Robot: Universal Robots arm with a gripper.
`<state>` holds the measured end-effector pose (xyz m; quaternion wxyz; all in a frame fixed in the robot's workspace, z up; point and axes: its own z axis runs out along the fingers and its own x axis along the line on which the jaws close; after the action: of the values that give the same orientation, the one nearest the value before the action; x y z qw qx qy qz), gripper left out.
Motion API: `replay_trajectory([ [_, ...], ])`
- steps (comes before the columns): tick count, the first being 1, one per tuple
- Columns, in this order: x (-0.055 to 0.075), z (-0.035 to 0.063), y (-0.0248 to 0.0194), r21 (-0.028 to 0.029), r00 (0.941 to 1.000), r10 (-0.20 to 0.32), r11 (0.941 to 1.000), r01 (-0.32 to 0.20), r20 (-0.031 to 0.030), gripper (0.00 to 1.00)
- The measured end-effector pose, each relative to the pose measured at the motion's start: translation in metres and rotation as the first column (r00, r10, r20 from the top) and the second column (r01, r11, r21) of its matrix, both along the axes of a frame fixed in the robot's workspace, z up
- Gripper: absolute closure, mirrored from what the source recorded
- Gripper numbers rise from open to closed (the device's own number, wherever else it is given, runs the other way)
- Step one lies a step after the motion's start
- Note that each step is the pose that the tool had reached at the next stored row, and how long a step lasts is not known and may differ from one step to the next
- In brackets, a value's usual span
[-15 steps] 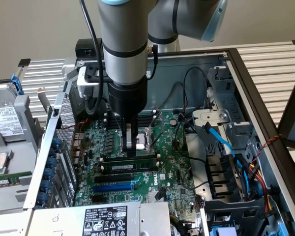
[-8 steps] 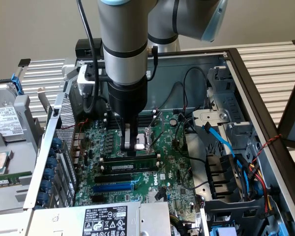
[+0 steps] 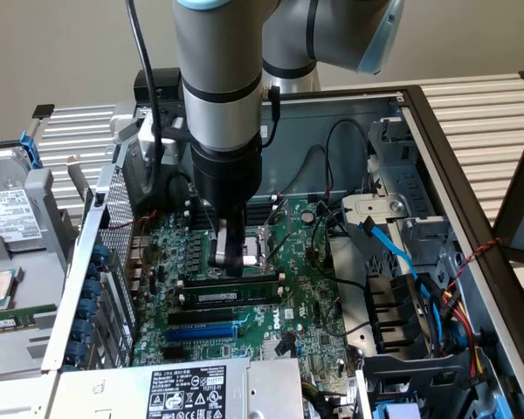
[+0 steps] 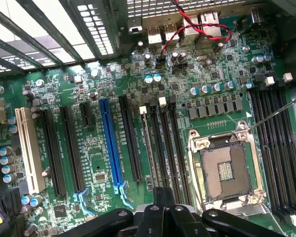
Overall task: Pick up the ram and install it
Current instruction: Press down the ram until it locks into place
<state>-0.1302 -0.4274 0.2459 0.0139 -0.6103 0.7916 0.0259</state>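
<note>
The ram (image 3: 236, 291) is a dark-green stick with a small white label, standing on edge in one of the long black slots on the motherboard (image 3: 306, 297). In the wrist view, I see the ram (image 4: 147, 148) edge-on as a thin pale line between white end clips. My gripper (image 3: 230, 259) hangs just above the stick's middle, and its fingers (image 4: 164, 207) are drawn together with nothing between them. I cannot tell whether the tips touch the stick's top edge.
The blue slot (image 4: 111, 143) and empty black slots lie beside the ram. The open CPU socket (image 4: 226, 170) sits on the other side. Case walls, a drive cage (image 3: 402, 209) and blue and black cables (image 3: 402, 262) crowd the exterior view's right.
</note>
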Motion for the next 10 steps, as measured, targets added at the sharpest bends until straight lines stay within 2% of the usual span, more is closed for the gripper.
replay_trajectory([
  [5,0.0,0.0,0.0,0.0,0.9968,-0.08,0.9968,0.08,0.0,0.89],
  [10,0.0,-0.0001,0.0,0.0001,0.9866,-0.163,0.9866,0.163,0.0001,0.89],
])
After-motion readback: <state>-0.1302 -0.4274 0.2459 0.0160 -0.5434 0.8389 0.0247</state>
